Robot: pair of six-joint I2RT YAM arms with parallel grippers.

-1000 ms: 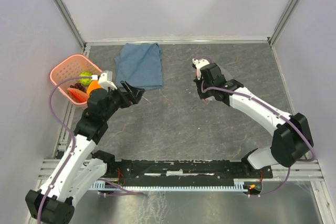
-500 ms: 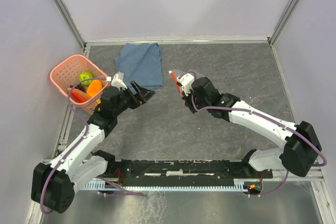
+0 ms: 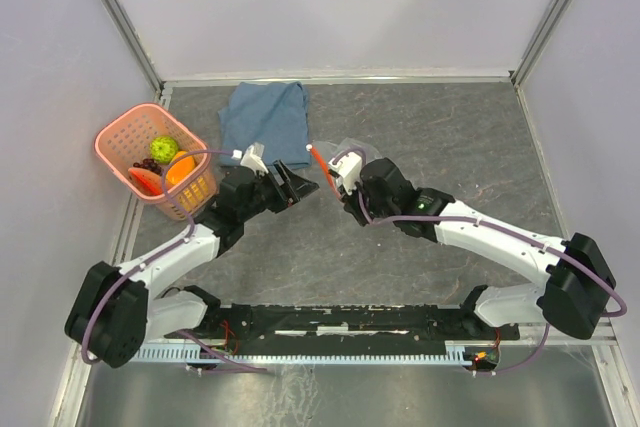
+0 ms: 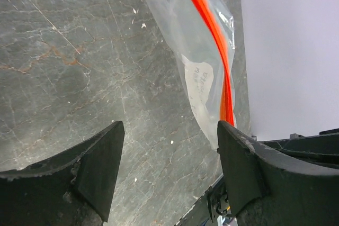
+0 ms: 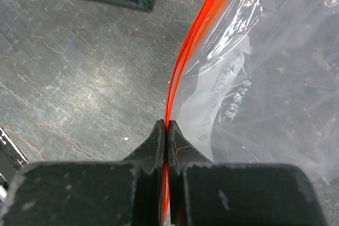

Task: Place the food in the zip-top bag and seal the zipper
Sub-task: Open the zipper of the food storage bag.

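The zip-top bag [image 3: 340,154] hangs clear and crinkly above the table centre, and my right gripper [image 5: 167,128] is shut on its orange-red zipper [image 5: 197,41]. In the top view the right gripper [image 3: 336,175] sits just below the zipper [image 3: 318,160]. My left gripper [image 3: 301,185] is open right beside it, with nothing between its fingers. From the left wrist, the bag [image 4: 197,56] dangles ahead of the left gripper [image 4: 169,157], its lower corner next to the right finger [image 4: 241,168]. The food lies in the pink basket [image 3: 118,132]: a yellow-green ball [image 3: 163,148], an orange fruit [image 3: 181,168], dark grapes [image 3: 150,164].
A folded blue cloth [image 3: 265,122] lies at the back of the table, just behind both grippers. The pink basket stands at the left edge against the wall rail. Grey walls enclose the table on three sides.
The right arm has carried the bag leftwards to the table centre. The left gripper has moved right, away from the basket, to meet it, and its jaws have narrowed a little.
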